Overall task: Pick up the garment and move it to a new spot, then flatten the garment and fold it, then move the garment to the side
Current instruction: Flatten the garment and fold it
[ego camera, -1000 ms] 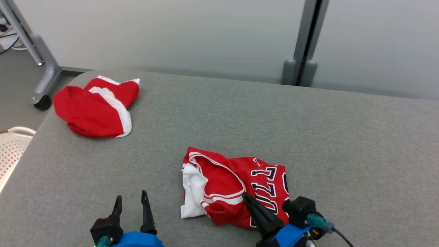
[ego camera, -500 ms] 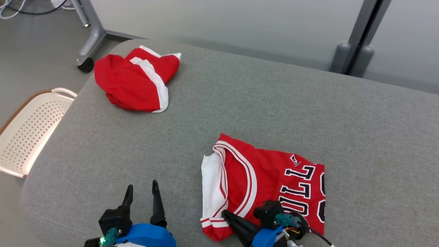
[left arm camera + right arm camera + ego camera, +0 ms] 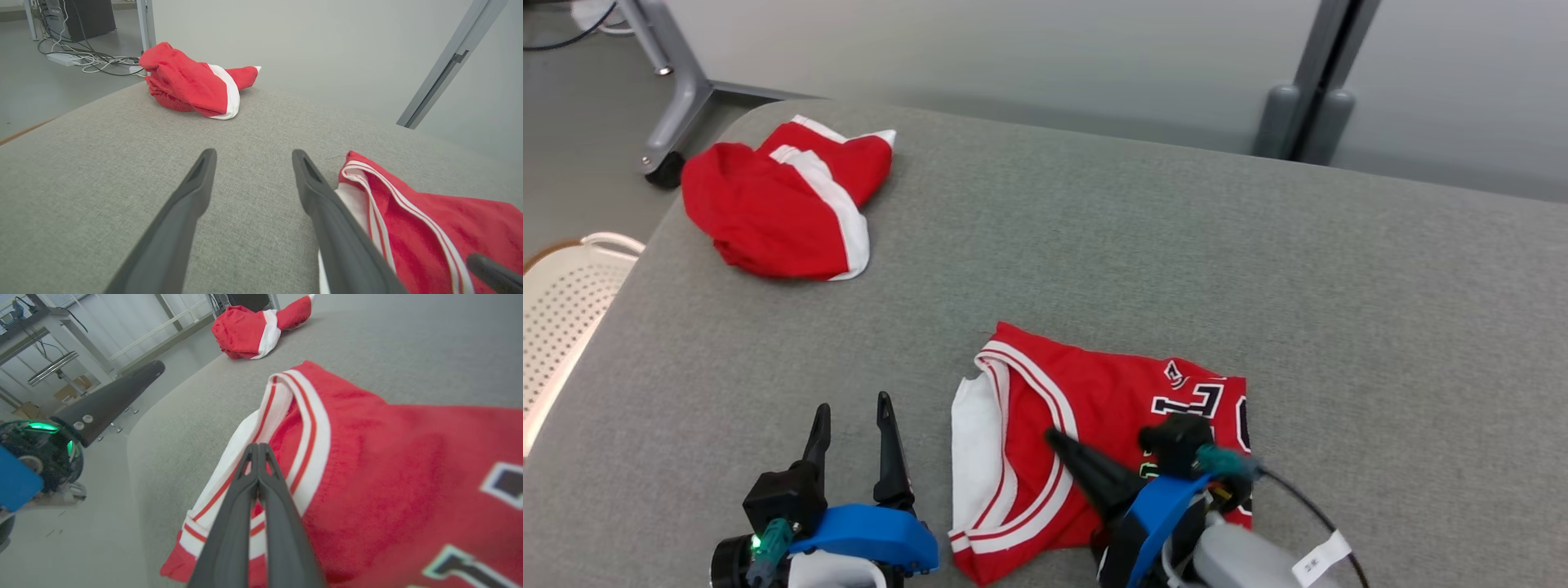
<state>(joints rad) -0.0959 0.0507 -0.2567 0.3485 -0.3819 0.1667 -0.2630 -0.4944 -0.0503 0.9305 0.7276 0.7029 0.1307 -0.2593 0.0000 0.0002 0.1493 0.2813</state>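
Right hand (image 3: pixel 1051 434), fingers shut together with nothing pinched, lies over the jersey (image 3: pixel 1094 384), likely to smooth it; left hand (image 3: pixel 852 402) hovers wide open, empty, beside it

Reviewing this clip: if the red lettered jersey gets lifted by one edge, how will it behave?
Likely floppy: the jersey lies in soft layers, so it would probably unfold. Seems light, thin cloth. Pushed by the shut right pincer, it may bunch rather than slide on the textured grey surface.
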